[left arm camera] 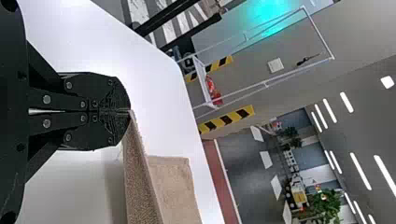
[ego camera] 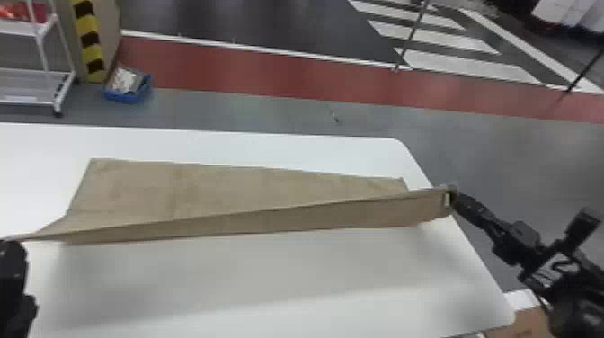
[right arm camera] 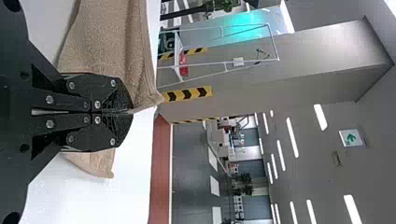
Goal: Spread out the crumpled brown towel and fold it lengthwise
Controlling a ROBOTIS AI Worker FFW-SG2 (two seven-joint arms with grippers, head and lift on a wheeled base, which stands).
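The brown towel (ego camera: 193,191) stretches across the table, its rear part lying flat and its front edge lifted, with a strip hanging toward the robot. My left gripper (ego camera: 13,245) is at the view's left edge, at the towel's front left corner; in its wrist view the gripper (left arm camera: 130,111) is shut on that corner of the towel (left arm camera: 140,177). At the right table edge my right gripper (ego camera: 454,195) holds the front right corner. The right wrist view has this gripper (right arm camera: 131,112) shut on the towel (right arm camera: 107,42), a flap of cloth showing beyond its fingers.
The white table (ego camera: 269,278) has its right edge beneath the right arm. On the floor behind stand a blue bin (ego camera: 128,92) and a white wheeled rack (ego camera: 58,81). A cardboard box (ego camera: 523,323) is at the table's front right corner.
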